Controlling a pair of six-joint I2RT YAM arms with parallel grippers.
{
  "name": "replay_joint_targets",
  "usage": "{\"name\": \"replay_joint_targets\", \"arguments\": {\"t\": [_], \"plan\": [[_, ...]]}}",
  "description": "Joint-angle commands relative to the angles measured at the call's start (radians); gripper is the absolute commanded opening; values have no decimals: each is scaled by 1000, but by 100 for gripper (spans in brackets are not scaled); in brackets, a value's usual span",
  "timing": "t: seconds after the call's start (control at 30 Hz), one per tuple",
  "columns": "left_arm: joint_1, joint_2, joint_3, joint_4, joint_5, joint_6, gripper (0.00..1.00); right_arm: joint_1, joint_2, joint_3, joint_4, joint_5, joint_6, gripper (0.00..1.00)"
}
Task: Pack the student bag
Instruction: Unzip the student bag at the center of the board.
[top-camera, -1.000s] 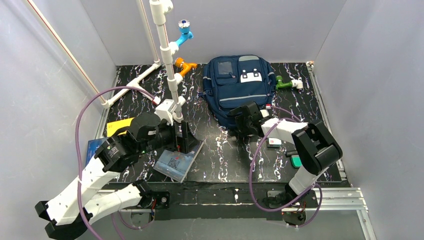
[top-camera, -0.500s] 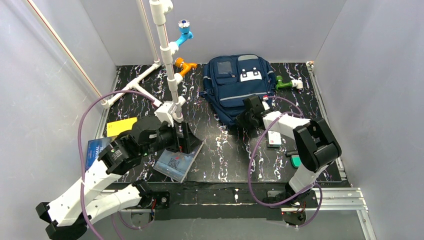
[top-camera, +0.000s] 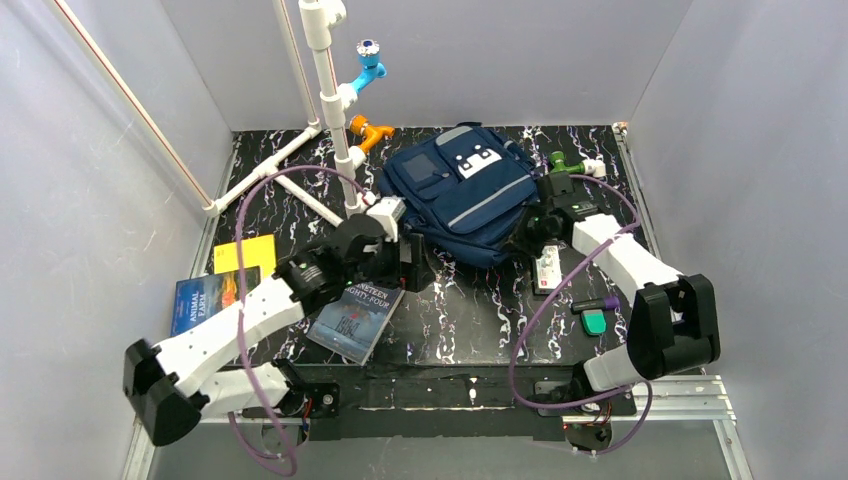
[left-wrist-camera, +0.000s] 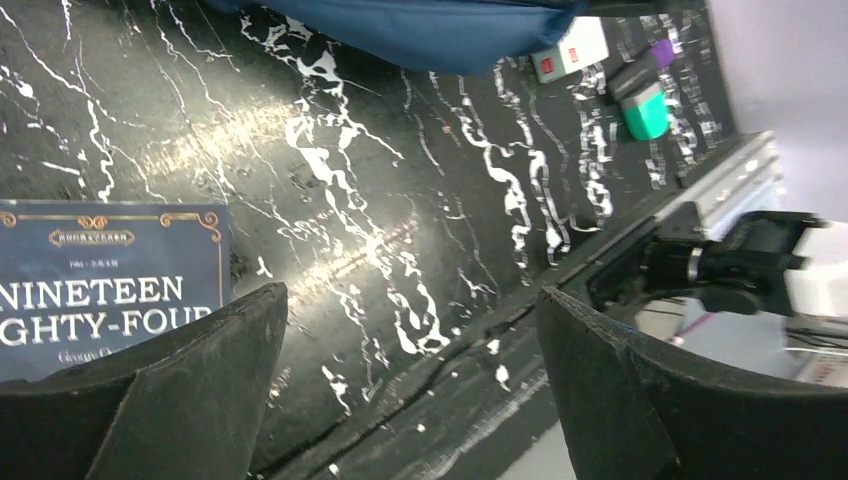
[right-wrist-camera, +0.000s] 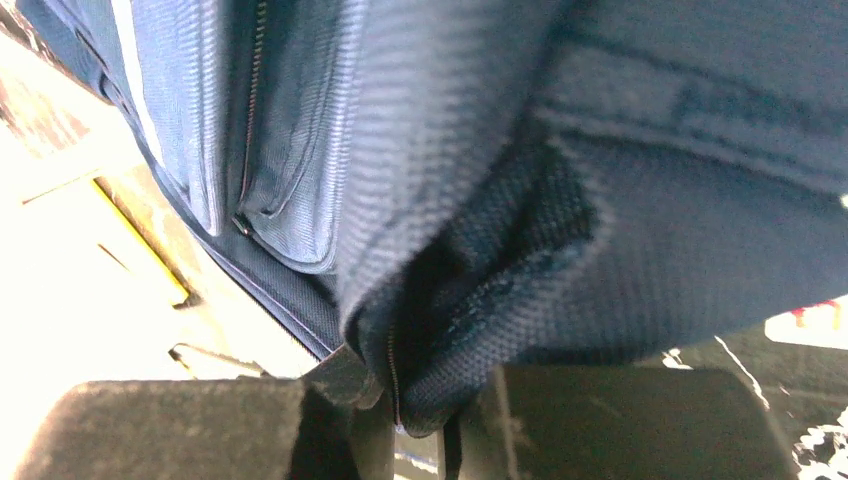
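**A:** At that moment your right gripper was clenched on a fold of the student bag, at the zip seam along its right edge. The wrist view showed navy fabric bunched between the fingers. The bag lay front up toward the far middle of the table, skewed, with its white patch toward the back.

**B:** That pinch worried me. You held only a thin fold, so a hard pull could have let it slide out, or lifted one corner while the rest dragged. The white box sat just beside that corner, and a sweep of the bag would probably have shoved it.

**A:** Your left gripper gaped wide and carried nothing. It hung over bare table just beside the paperback, near the bag's near-left corner. If you had brought it in low toward the bag, I think a finger could have clipped the book's edge. I also couldn't tell whether the main compartment was unzipped. Had it been closed, you would have had nowhere to pack anything.

**B:** As for writing, the paperback's cover read "NINETEEN" over "GHTY-FOUR", so it was plainly Nineteen Eighty-Four. The author line was cut off. The second book at the left edge seemed to read "ANIMAL FARM", though the letters were small. The white box had a red label too tiny to read, and I saw no brand on the bag.
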Motion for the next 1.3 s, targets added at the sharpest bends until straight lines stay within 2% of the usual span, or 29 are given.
{"name": "replay_joint_targets", "arguments": {"t": [0.0,0.1,0.17,0.23,0.33,0.4,0.5,0.63,0.9,1.07,1.27], "plan": [[4,139,25,84,-22,132,92,-78,-81,2,-96,-258,-147,1],[4,211,1,168,-64,207,92,-127,-133,-16,-89,-308,-142,1],[9,207,-79,316,-140,226,93,-164,-154,2,-118,-321,-142,1],[31,197,-142,434,-131,229,94,-182,-168,19,-144,-337,-138,1],[50,215,-148,457,-150,217,90,-204,-189,32,-154,-374,-118,1],[52,241,-139,459,-142,233,80,-222,-193,30,-155,-413,-105,1],[52,278,-128,465,-139,260,55,-233,-188,18,-151,-454,-88,1],[54,316,-113,477,-148,292,44,-237,-185,14,-145,-493,-70,1],[54,381,-58,476,-238,314,38,-239,-193,40,-128,-504,-44,1],[54,444,-9,458,-305,327,41,-242,-183,56,-131,-513,-40,1],[54,505,52,413,-397,350,39,-242,-178,76,-126,-511,-31,1]]}}
